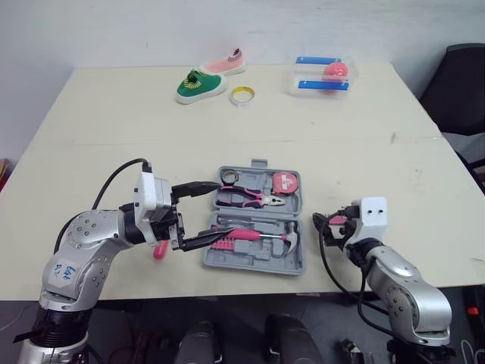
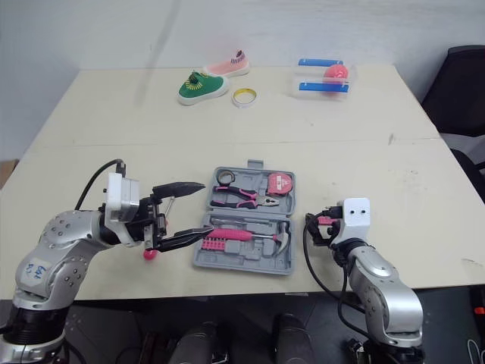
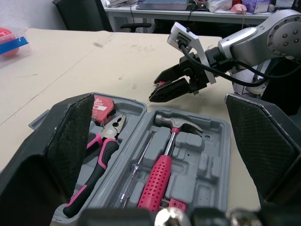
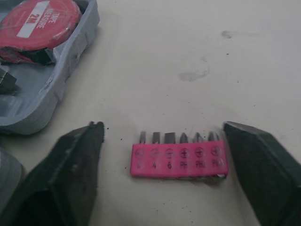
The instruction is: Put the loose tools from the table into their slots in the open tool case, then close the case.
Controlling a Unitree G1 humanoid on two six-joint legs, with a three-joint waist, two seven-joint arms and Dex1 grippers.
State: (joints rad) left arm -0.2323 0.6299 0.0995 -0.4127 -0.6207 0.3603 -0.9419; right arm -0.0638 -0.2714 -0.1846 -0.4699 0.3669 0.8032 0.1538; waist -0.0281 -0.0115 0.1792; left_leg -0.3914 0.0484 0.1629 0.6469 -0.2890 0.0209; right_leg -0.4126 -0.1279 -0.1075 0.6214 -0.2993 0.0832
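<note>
Left arm: elbow bent, forearm reaching across the near edge of the table (image 1: 114,121) toward the open tool case (image 1: 292,262). Left end effector (image 1: 214,211) is level with the case's left side, fingers wide apart, one above the other, nothing between them. The tips reach over the case's left edge. From the left wrist view the two finger pads (image 3: 70,136) frame the case interior.

Right arm: forearm rising from the near table edge, to the right of the case and apart from it. Right end effector (image 4: 163,126) points down at the table with its fingers spread open. A pink bit holder (image 4: 178,160) lies flat on the table between them. It holds six bits. Neither finger touches it.

Case: lies flat, both halves facing up. The far half holds the pliers (image 1: 246,199) and the red tape measure (image 1: 286,182). The near half holds the pink-handled hammer (image 1: 254,234), with a slim screwdriver (image 3: 134,176) seated beside it.

Hard to make out:
- A small pink object (image 1: 159,251) sits on the table under the left wrist. It is mostly covered by the arm, so I cannot identify it.
- The lower left finger crosses the near-left corner of the case. Something pink shows there, but I cannot tell what it is.
- In the head views the bit holder is a pink speck beneath the right wrist camera housing.
- In the right wrist view the tape measure and case corner are cut off at the edge.
</note>
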